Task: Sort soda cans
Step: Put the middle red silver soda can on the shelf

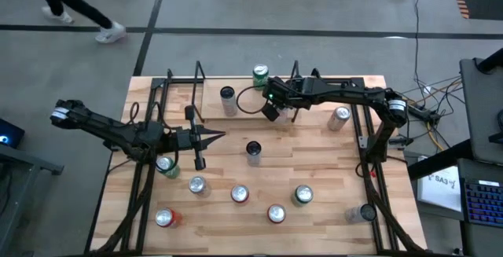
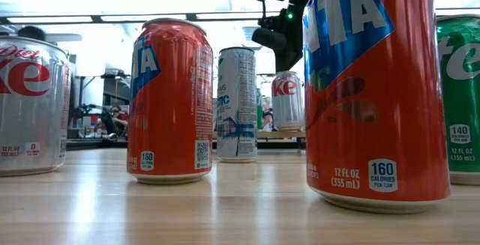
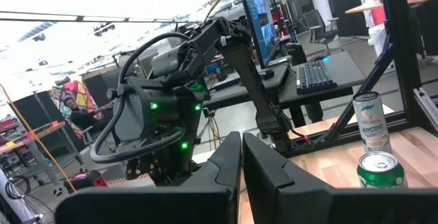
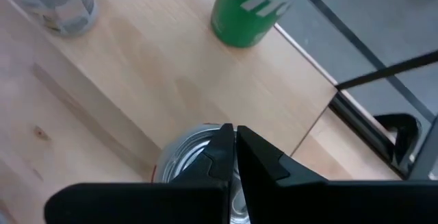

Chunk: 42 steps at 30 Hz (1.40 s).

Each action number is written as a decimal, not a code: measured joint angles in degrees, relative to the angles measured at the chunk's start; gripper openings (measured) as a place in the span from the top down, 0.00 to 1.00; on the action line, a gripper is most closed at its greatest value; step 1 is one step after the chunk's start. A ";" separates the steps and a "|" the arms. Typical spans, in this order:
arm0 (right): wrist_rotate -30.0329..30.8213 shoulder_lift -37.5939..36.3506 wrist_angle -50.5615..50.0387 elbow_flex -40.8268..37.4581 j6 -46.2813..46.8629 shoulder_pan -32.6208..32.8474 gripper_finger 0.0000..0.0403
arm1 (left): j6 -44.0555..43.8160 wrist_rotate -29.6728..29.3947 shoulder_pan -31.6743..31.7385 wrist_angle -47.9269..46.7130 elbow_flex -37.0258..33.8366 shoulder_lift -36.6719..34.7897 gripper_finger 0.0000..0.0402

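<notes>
Several soda cans stand upright on the wooden table [image 1: 314, 163]. At the far edge are a green can [image 1: 260, 75] and a silver one [image 1: 228, 96]. A white-and-blue can [image 1: 253, 148] stands mid-table. Red, green and silver cans line the near side, among them an orange-red can [image 2: 375, 88]. My right gripper [image 4: 235, 131] is shut and reaches the silver top of a silver-and-red can [image 4: 191, 159], which also shows in the low view [image 2: 285, 99] with no gap beneath the gripper [image 2: 274, 39]. My left gripper [image 1: 218, 137] is shut and empty at mid-left.
Black frame rails [image 1: 169, 92] stand along the table's left and right sides. A silver can [image 1: 339, 115] stands at the far right and another [image 1: 365, 212] at the near right corner. A green can [image 1: 167, 165] stands just near of my left arm.
</notes>
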 joint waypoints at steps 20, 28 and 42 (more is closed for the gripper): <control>0.45 0.15 2.02 -1.08 -5.59 -1.90 0.97 | 0.02 -0.02 0.00 -0.21 0.00 0.00 1.00; -11.91 -2.90 -4.88 2.33 0.14 -1.29 0.97 | 0.02 -0.17 0.00 -0.22 0.00 0.00 1.00; -29.67 -3.96 -7.25 2.36 7.50 11.02 0.97 | 0.04 -4.44 0.00 -3.43 0.00 0.00 1.00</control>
